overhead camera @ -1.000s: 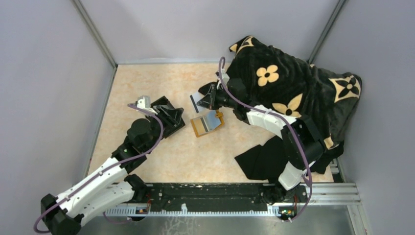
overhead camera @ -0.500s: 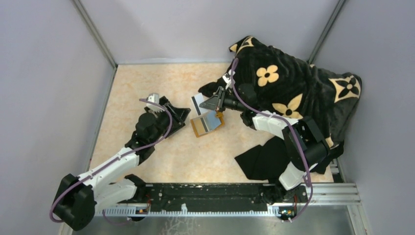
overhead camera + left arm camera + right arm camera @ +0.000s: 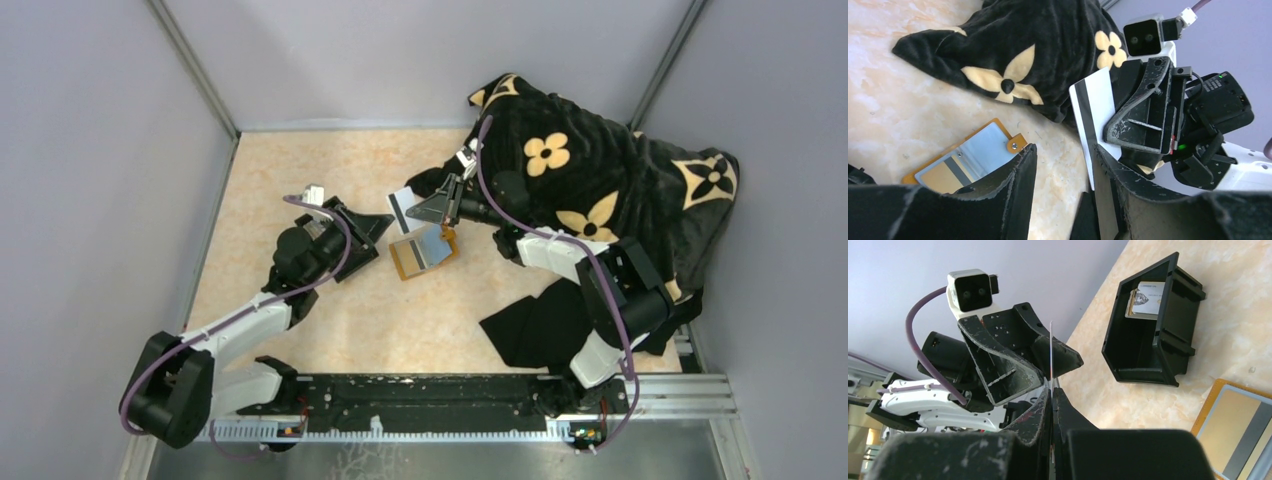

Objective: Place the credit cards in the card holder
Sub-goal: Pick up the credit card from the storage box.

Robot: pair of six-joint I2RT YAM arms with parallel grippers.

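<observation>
Card holder (image 3: 424,252) on seemingly marbled tabletop (image 3: 300,170)

A white credit card (image 3: 1091,116) with a black magnetic stripe along one long edge is held tilted in the air. One part is pinched between the fingers (image 3: 1143,112) of the right gripper (image 3: 412,208), and the rest juts out past their tips. From the right wrist it shows only as a thin line. The card holder (image 3: 423,252) lies flat and open on the table well below those fingertips, apart from them. It is an orange-tan sleeve with a grey-blue clear pocket, a golden-tan card (image 3: 1230,424) with a dark stripe inside, and a small snap tab (image 3: 1015,144). More cards (image 3: 1146,299), silver on top, are stacked at one end of a black box (image 3: 1148,347), well apart from those fingers.
</observation>
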